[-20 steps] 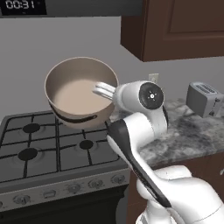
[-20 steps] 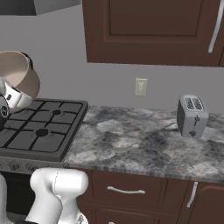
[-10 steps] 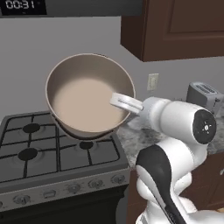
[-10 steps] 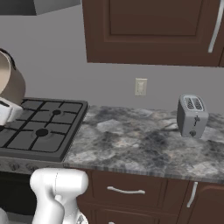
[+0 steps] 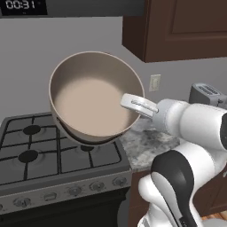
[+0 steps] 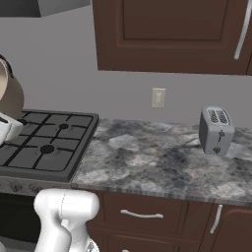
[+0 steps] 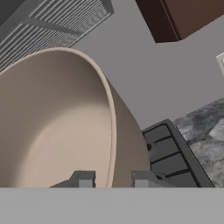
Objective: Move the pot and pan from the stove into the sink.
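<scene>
A: Pincer status?

B: I've got the gripper (image 7: 111,180) pinched on the rim of the pot (image 5: 95,104), one fingertip (image 7: 83,179) inside the wall, the other outside. The beige saucepan hangs in the air, tipped so its mouth faces the left base camera, above the front right burner of the stove (image 5: 53,155). Empty inside, as far as I can see.

A: Pan? Sink?

B: Can't spot either from here. In the right base view the pot's edge sits at 9 o'clock, the stove just below it, then granite counter (image 6: 162,157) and a toaster (image 6: 216,130) out at 3 o'clock.

A: How do I run this carry clean?

B: My call: a rim pinch on a tilted pot is a weak hold, so swing slow, no wrist jerks, keep it high over the grates and counter edge until the basin shows up. Level it before lowering.

A: Change from earlier frames?

B: A second ago the pot was smaller in frame and farther back over the stove, with the arm's elbow in front. Now it's closer to the camera and more tilted. Stove, counter and toaster unchanged, so the base hasn't driven.
</scene>
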